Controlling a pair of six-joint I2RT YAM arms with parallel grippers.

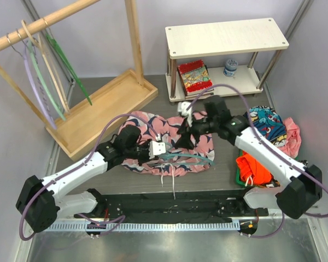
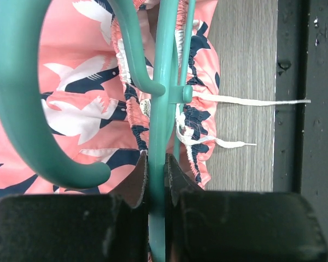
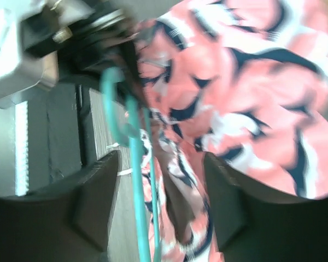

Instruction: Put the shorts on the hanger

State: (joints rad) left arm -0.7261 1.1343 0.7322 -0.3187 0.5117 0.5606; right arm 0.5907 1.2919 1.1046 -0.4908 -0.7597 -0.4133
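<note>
Teal hanger (image 2: 164, 82) on pink shorts (image 1: 147, 123), pinched by left gripper (image 2: 156, 164); right gripper (image 3: 161, 164) spread open; orange-red garment (image 1: 251, 166) at three o'clock.

Back left: wooden rack (image 1: 106, 103) hung with spare hangers (image 1: 41, 76). Behind: pale shelf (image 1: 224, 35) holding a jar (image 1: 230, 67). Right: orange garment (image 1: 252, 168) near turquoise cloth (image 1: 267, 123).

Pink shorts (image 1: 151, 124), teal hanger (image 1: 192, 159) across them; left end effector (image 1: 166, 153) at hanger; right end effector (image 1: 186, 123) over shorts
</note>
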